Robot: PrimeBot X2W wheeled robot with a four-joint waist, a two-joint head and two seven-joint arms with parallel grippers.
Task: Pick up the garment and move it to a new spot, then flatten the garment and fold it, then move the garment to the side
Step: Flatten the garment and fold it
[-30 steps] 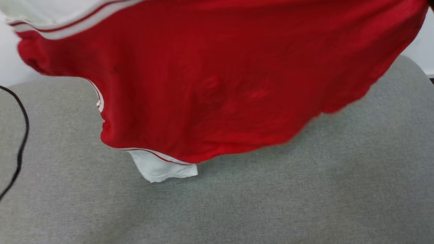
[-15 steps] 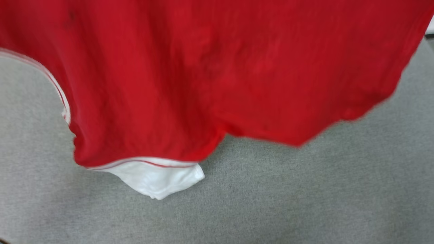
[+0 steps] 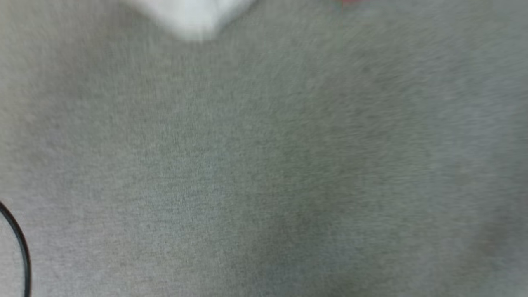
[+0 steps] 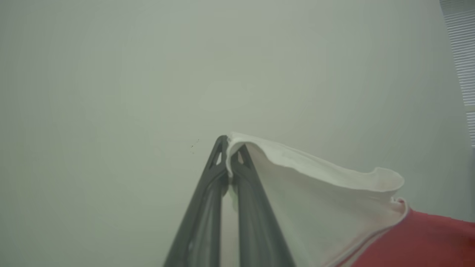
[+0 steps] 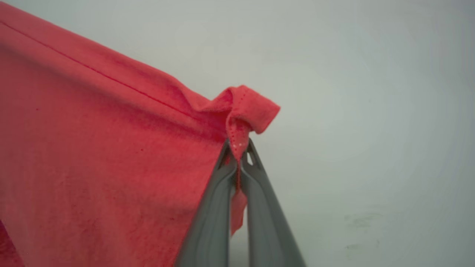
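Red cloth is pinched between the two dark fingers of the right gripper [image 5: 237,146]. Its jaws are closed tight on a hemmed corner of the garment [image 5: 92,148]. A small flap of that corner curls over above the fingertips, and the rest of the cloth spreads away to the left of that wrist view, in front of a pale wall [image 5: 371,111].

The left gripper [image 4: 230,148] is likewise clamped on the garment, here on the edge of a white sleeve. The sleeve drapes off to the right of its wrist view, down to a strip of trim and the red body cloth. The garment thus hangs in the air, a sleeve edge in one gripper and a red hem corner in the other.

In the blurred head view a white piece of it shows at the top edge, over a grey fabric surface [image 3: 264,165]; I cannot tell whether it touches.

Counted: one garment, two grippers with two fingers each, and one black cable [image 3: 22,251] curving at the lower left edge.
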